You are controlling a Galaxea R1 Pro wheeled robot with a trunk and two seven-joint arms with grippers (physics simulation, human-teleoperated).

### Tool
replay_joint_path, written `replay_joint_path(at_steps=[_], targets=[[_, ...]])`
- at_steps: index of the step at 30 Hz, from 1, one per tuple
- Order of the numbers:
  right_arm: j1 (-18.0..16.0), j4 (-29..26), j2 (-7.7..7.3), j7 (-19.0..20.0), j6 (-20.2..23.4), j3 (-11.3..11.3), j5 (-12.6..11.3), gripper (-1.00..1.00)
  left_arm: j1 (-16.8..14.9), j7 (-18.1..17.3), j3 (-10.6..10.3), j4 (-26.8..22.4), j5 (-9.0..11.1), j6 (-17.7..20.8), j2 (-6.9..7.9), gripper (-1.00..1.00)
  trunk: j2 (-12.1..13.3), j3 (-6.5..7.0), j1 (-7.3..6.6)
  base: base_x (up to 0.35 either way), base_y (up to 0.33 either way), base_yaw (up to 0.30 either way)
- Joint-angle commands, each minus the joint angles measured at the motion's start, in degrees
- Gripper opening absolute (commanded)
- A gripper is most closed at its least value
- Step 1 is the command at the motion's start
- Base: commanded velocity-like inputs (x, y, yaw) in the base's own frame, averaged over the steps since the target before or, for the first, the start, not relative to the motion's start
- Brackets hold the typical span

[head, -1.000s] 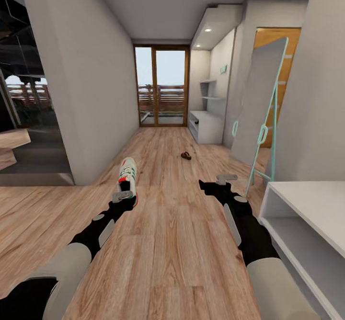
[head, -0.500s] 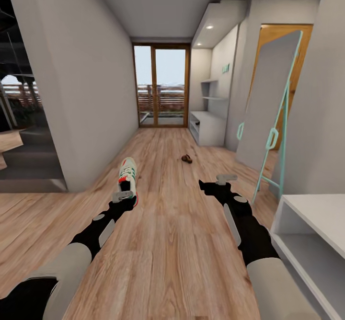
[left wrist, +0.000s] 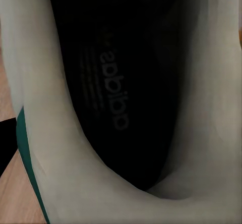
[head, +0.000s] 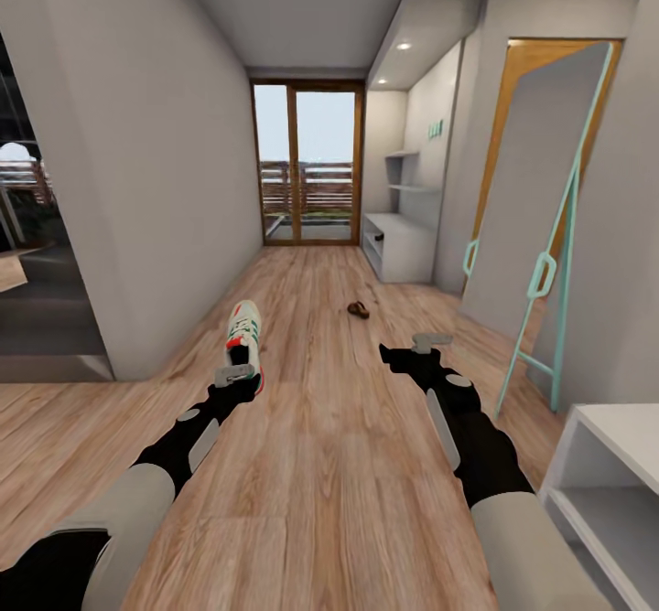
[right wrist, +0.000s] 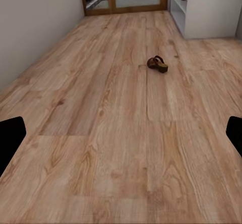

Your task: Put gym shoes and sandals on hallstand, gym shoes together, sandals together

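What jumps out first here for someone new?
The cream-white sneaker held up at the left gripper stands out, its dark insole close up in the left wrist view. Farther down the wood floor lies one small brown sandal, ahead of the open, empty right gripper. A tall mint-framed mirror leans on the right wall, with the pale rack beyond it.

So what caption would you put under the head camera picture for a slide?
Left gripper carries a gym shoe down the corridor; a sandal lies ahead on the floor.

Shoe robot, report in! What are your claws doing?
Left claw shut on gym shoe. Right claw open, empty. Sandal ahead on floor; path clear.
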Motion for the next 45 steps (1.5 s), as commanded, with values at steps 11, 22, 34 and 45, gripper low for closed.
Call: replay_joint_path(at_steps=[11,22,34,45], targets=[[-0.03,-0.08,0.02,0.15,0.31,-0.04,-0.03,1.00,-0.05,-0.42,0.17,0.06,0.51,-0.06,0.04,-1.00,-0.02,-0.06,0.02,0.349,0.000,0.000],[-0.03,-0.08,0.02,0.15,0.31,-0.04,-0.03,1.00,-0.05,-0.42,0.17,0.06,0.51,-0.06,-0.03,-1.00,-0.02,-0.06,0.02,0.349,0.000,0.000],[-0.03,-0.08,0.02,0.15,0.31,-0.04,-0.03,1.00,-0.05,-0.45,0.17,0.06,0.46,-0.06,-0.03,-1.00,-0.02,-0.06,0.02,0.349,-0.032,0.000],[-0.03,-0.07,0.02,0.15,0.31,-0.04,-0.03,1.00,-0.05,-0.42,0.17,0.06,0.51,-0.06,-0.03,-1.00,-0.02,-0.06,0.02,0.349,-0.085,0.000]])
